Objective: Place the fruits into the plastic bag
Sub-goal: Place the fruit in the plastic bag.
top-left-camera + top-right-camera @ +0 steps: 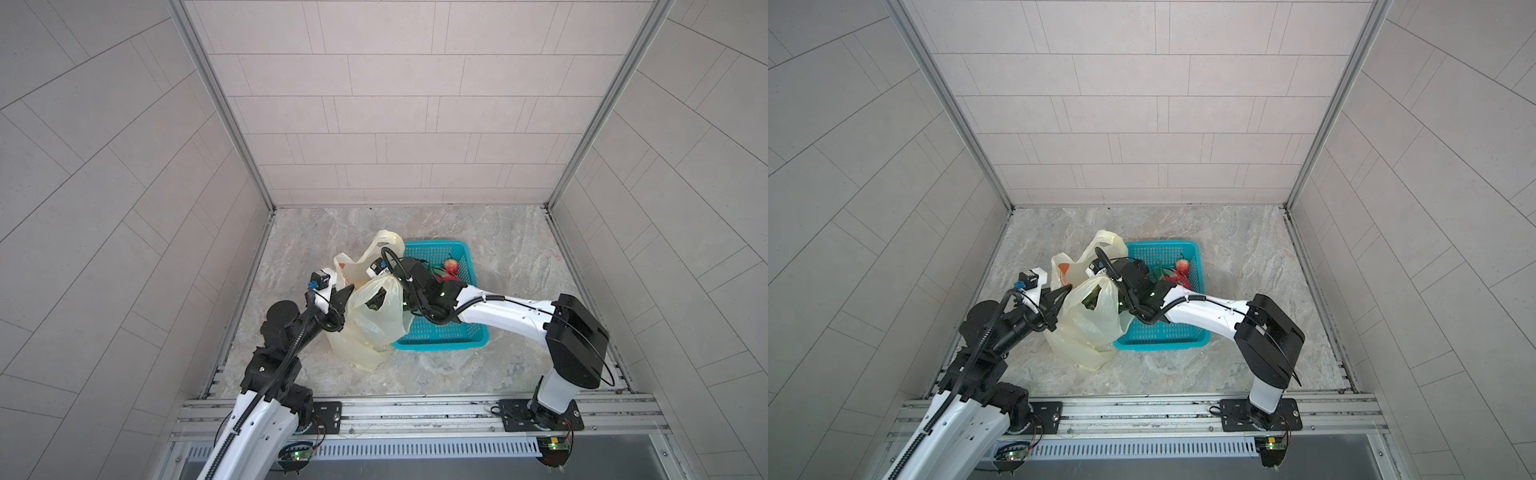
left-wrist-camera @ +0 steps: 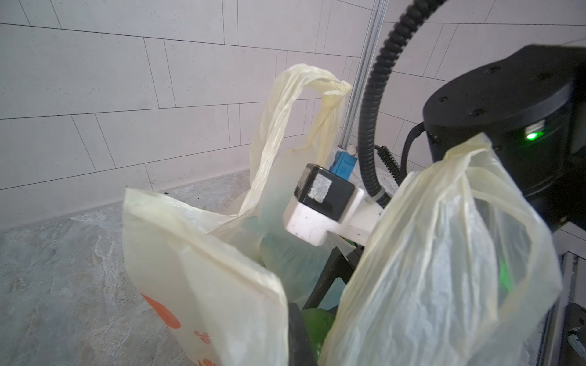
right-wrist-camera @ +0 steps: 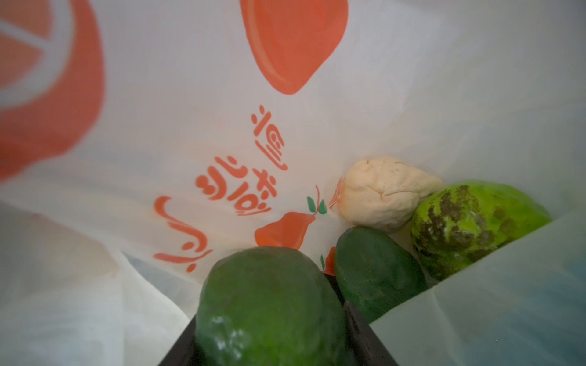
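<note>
Two grips: left gripper point(image 1: 348, 291) pinches the floppy plastic bag point(image 1: 374, 332) rim, right gripper point(image 3: 269, 336) clamps the firm-looking dark green fruit point(image 3: 269, 294) mid-body.

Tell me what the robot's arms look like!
The left arm and right arm have smooth white shells with chunky black joints. Ribbed black cables run along them, tiny green lights glow, and the left hand is black and pointy.
</note>
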`<state>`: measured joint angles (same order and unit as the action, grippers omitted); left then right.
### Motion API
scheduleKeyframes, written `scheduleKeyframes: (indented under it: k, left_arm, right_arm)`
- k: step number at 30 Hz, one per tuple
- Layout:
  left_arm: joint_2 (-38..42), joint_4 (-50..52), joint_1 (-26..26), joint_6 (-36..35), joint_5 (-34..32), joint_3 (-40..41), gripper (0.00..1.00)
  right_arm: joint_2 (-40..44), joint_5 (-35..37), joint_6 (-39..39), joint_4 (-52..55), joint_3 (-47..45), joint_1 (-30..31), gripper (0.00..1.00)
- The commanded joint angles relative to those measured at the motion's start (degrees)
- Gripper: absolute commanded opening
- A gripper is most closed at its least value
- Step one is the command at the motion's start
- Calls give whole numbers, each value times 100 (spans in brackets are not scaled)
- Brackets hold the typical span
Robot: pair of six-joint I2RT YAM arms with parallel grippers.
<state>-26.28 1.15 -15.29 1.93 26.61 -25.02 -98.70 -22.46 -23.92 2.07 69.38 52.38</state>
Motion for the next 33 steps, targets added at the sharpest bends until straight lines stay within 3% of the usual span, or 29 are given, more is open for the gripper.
scheduleKeyframes:
  k: [1,15,26,33]
  left_arm:
    - [62,-142,-17,-52,64,-30,0]
    - [36,-68,-9,-128,20,-30,0]
    - [41,-29,-12,-169,4,-21,0]
    - [66,-21,-9,-194,-3,4,0]
  right_arm:
    - [-49,122,-95,-127,102,27,54]
    - [188,189,-25,-48,-47,27,84]
    - [1061,327,159,205,-369,-134,84]
    - [1879,861,82,463,-1001,-507,84]
